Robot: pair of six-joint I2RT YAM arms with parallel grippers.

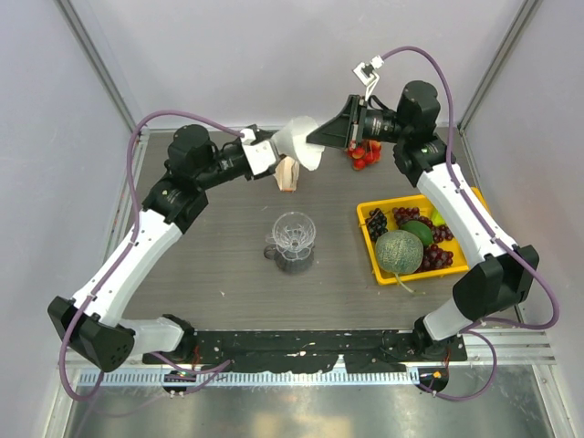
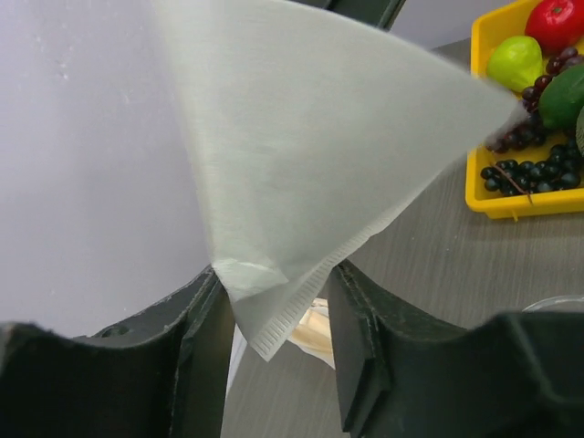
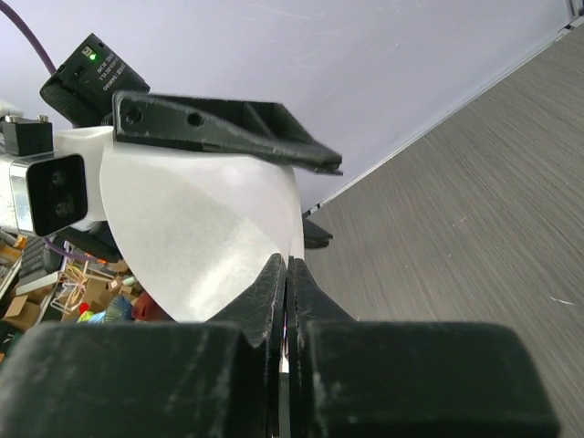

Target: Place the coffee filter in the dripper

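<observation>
The white paper coffee filter (image 1: 299,143) is held in the air at the back of the table, opened into a cone. My right gripper (image 1: 318,139) is shut on its edge; the wrist view shows the jaws pinched on the paper (image 3: 201,237). My left gripper (image 1: 276,151) is open, and the filter's seamed tip (image 2: 274,310) hangs between its fingers (image 2: 205,338). The clear ribbed dripper (image 1: 294,234) stands mid-table, below and in front of both grippers, with nothing in it.
A beige-white pack of stacked filters (image 1: 288,174) stands under the grippers. A yellow tray (image 1: 367,212) with a melon, grapes and other fruit is on the right. Red fruit (image 1: 363,155) lies behind it. A dark handle (image 1: 271,249) shows at the dripper's base.
</observation>
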